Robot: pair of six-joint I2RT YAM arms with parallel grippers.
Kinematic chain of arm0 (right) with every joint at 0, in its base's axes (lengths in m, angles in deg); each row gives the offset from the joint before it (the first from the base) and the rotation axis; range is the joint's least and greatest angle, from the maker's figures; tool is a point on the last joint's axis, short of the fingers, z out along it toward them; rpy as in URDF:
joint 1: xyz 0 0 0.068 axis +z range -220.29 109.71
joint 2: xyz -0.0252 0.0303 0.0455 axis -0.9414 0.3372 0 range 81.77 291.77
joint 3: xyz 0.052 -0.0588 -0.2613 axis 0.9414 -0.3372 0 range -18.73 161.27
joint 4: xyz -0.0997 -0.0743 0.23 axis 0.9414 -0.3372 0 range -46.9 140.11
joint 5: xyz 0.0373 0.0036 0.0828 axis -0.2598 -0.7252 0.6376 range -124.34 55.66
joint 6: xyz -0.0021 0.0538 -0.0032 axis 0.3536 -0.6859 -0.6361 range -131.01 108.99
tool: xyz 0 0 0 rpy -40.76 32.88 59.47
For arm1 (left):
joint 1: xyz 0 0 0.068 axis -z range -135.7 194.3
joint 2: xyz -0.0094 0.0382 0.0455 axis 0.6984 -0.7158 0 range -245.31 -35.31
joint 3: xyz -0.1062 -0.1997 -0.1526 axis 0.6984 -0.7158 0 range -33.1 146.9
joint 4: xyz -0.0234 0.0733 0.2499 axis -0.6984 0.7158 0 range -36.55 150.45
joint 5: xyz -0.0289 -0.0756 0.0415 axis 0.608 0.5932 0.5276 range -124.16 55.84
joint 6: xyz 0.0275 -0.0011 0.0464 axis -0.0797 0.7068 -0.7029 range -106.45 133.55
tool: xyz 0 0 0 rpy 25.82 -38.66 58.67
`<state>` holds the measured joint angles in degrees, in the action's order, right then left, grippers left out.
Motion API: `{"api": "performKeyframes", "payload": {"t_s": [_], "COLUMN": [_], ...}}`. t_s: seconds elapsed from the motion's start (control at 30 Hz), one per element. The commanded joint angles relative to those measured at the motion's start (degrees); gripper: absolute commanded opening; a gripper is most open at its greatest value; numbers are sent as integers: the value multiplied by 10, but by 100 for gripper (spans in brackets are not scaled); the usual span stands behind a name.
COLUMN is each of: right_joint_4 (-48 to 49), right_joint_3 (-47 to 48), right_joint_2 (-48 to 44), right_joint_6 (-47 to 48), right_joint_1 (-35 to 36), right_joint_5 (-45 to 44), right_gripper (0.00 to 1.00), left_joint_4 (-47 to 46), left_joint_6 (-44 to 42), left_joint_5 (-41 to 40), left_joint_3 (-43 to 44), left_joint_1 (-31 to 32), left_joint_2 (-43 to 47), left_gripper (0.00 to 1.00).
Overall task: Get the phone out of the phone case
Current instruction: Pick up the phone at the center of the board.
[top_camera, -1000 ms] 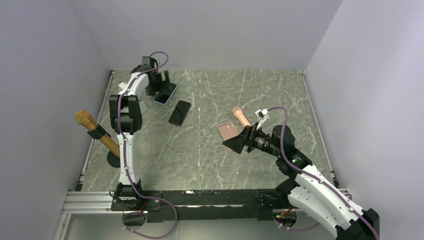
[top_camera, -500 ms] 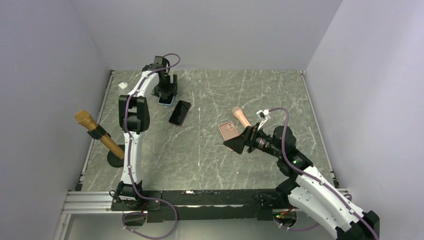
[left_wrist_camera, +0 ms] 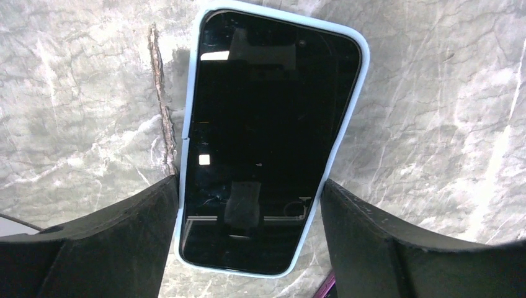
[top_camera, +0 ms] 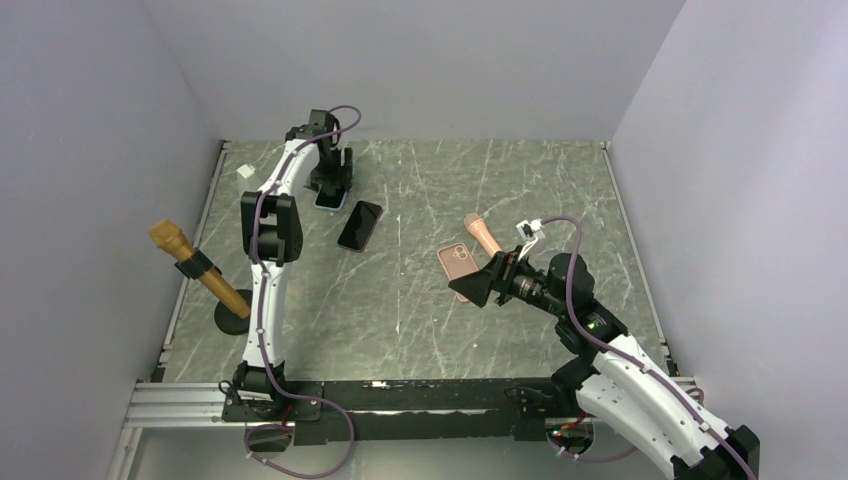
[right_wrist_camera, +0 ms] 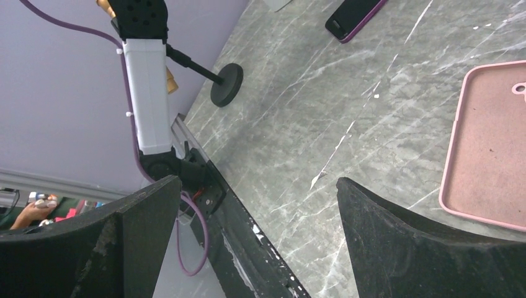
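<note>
A phone in a light blue case (top_camera: pixel 331 201) lies screen up at the back left of the table. It fills the left wrist view (left_wrist_camera: pixel 267 124). My left gripper (top_camera: pixel 335 184) stands over it, and its two fingers press the case's long sides near its lower end (left_wrist_camera: pixel 250 182). My right gripper (top_camera: pixel 472 287) is open and empty. It hovers well above the table beside an empty pink case (top_camera: pixel 456 262), which shows at the right edge of the right wrist view (right_wrist_camera: pixel 490 149). Its jaws (right_wrist_camera: pixel 257 186) hold nothing.
A black phone in a purple case (top_camera: pixel 360 225) lies right of the blue one and also shows in the right wrist view (right_wrist_camera: pixel 356 15). A pink microphone (top_camera: pixel 482 233) lies behind the pink case. A wooden-headed tool on a round stand (top_camera: pixel 195 265) sits at the left edge. A small white piece (top_camera: pixel 245 171) lies at the back left.
My left gripper has swung right and turned, and the blue-cased phone has turned with it, now lying more upright. The right arm has barely moved.
</note>
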<state>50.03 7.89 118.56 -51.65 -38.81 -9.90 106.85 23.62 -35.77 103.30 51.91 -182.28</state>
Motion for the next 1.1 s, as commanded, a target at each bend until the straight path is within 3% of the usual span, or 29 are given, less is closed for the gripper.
{"api": "performKeyframes", "payload": {"t_s": [0.0, 0.07, 0.2, 0.43, 0.6, 0.67, 0.8, 1.07], "right_joint_4": [3, -11, -17, -20, -21, -26, -36, -24], "right_joint_3": [5, 6, 5, 8, 9, 8, 9, 1], "right_joint_2": [-16, -21, -29, -27, -28, -32, -37, -34], "right_joint_6": [6, 7, 7, 8, 8, 8, 12, 5], "right_joint_1": [-2, -3, -4, -5, -5, -6, -7, -8], "right_joint_5": [-13, -17, -23, -26, -30, -33, -40, -35], "right_gripper": [100, 100, 100, 100, 100, 100, 100, 100], "left_joint_4": [28, 31, 31, 38, 31, 20, 16, -12], "left_joint_6": [-10, -10, -9, -11, -10, -13, -32, -57], "left_joint_5": [1, 5, 11, 21, 25, 23, 18, -35], "left_joint_3": [22, 22, 14, 26, 24, 15, 18, -9], "left_joint_1": [5, 5, 5, 6, 6, 6, 6, 5], "left_joint_2": [-18, -18, -19, -27, -25, -14, 0, 60], "left_gripper": [77, 76, 89, 86, 64, 50, 44, 8]}}
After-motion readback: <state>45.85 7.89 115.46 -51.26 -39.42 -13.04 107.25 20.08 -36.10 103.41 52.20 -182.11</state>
